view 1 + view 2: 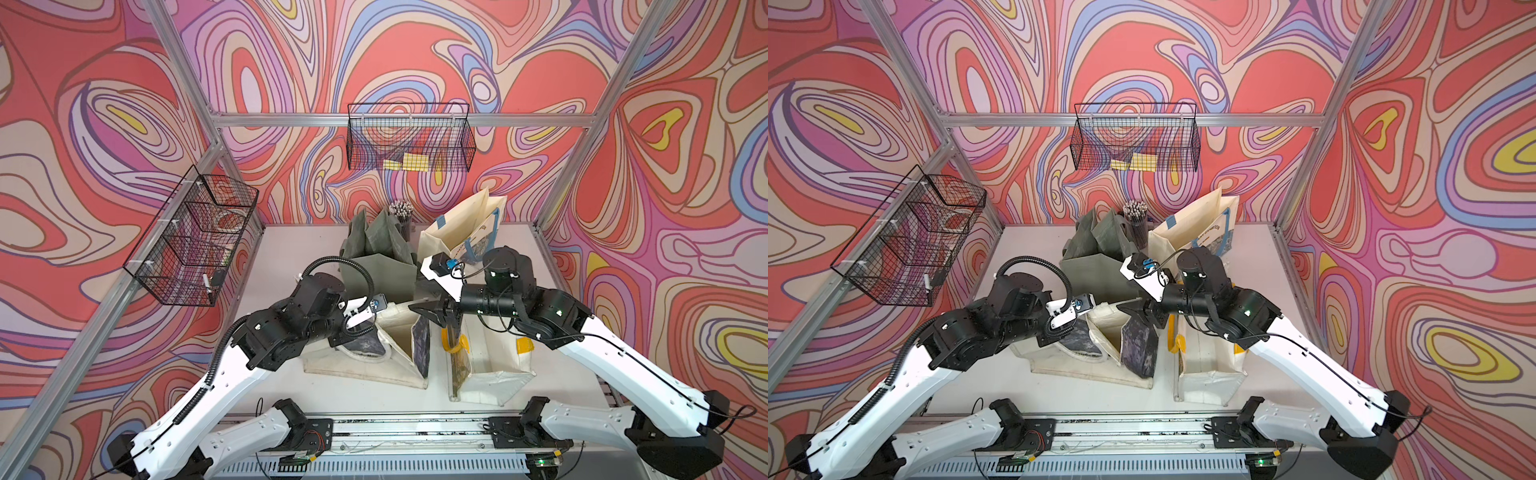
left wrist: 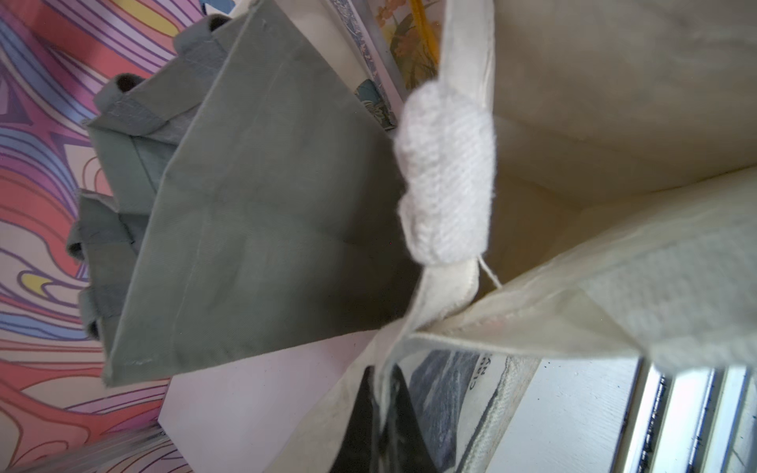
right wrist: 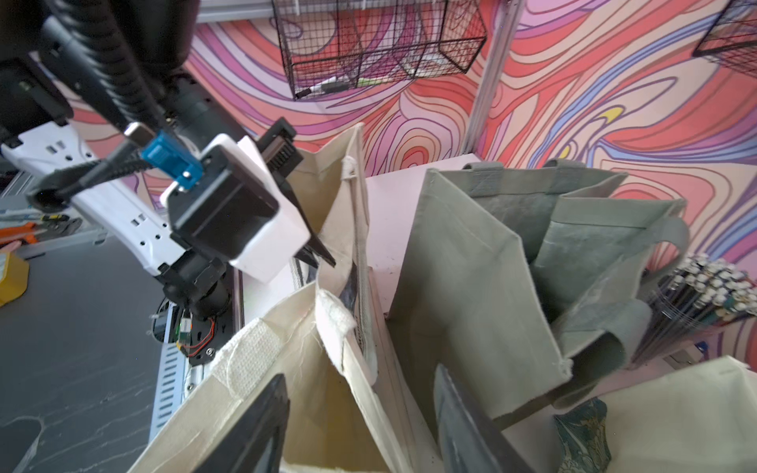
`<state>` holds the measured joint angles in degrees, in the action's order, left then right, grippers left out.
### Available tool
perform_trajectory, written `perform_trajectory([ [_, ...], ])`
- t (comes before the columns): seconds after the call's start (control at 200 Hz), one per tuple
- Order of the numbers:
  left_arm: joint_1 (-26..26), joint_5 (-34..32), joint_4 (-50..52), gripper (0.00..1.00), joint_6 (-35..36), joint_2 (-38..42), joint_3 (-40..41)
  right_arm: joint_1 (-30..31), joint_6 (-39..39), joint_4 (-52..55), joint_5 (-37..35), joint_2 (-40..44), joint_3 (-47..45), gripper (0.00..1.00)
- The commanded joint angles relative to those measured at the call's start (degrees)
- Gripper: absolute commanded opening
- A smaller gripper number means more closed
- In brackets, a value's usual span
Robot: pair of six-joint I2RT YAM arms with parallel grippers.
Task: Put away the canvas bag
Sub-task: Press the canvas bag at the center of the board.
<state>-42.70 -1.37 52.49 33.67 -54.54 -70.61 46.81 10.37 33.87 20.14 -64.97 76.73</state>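
The cream canvas bag with a dark printed side panel sits open-mouthed at the near centre of the white counter. In both top views it slumps toward the left. The left gripper is at the bag's left rim. In the right wrist view its dark fingers are pressed together, pinching the cream cloth of that rim close to a white webbing handle end.

The right gripper reaches in from the right over the same bag. Its fingers are spread apart with the bag's right wall standing between them, and they are not clamped on it.

Just right of this bag, touching or nearly so, stands a cream bag with yellow handles. Farther back at the centre is a grey-green cloth bag. At the far right stands a tall cream bag with blue handles, and between those two is a dark cup of pencils. A black wire basket hangs on the far wall, and a second, partitioned basket hangs on the left wall.
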Motion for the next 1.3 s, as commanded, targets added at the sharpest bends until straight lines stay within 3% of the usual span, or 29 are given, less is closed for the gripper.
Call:
perform_trajectory([
  [0.0,0.25,-5.39,-1.41,0.00,-3.24,1.48,-0.65,-0.33,-2.20,1.66,-2.37,1.54,0.07,0.64],
  [0.421,0.25,-7.30,1.85,0.00,-8.46,1.82,-2.13,-0.32,-2.99,8.06,4.68,7.49,-12.10,0.71],
  [0.651,0.25,-7.73,2.97,0.00,-11.65,0.45,-4.00,1.72,3.80,9.79,5.30,9.40,-16.85,0.75],
  [0.811,0.25,-7.81,4.97,0.00,-13.23,-1.18,-5.23,2.08,7.94,6.77,6.22,10.93,-19.52,0.78],
  [0.956,0.25,-5.63,4.34,0.00,-14.15,-0.61,-5.16,2.57,6.22,-2.88,4.02,10.60,-23.05,0.80],
  [1.167,0.25,-3.10,2.74,0.00,-13.18,2.71,-3.66,2.96,2.69,-5.04,5.16,1.27,-21.10,0.82],
  [1.297,0.25,-1.65,1.76,0.00,-12.33,4.15,-3.65,4.01,1.69,-10.27,3.70,-0.33,-22.80,0.82],
])
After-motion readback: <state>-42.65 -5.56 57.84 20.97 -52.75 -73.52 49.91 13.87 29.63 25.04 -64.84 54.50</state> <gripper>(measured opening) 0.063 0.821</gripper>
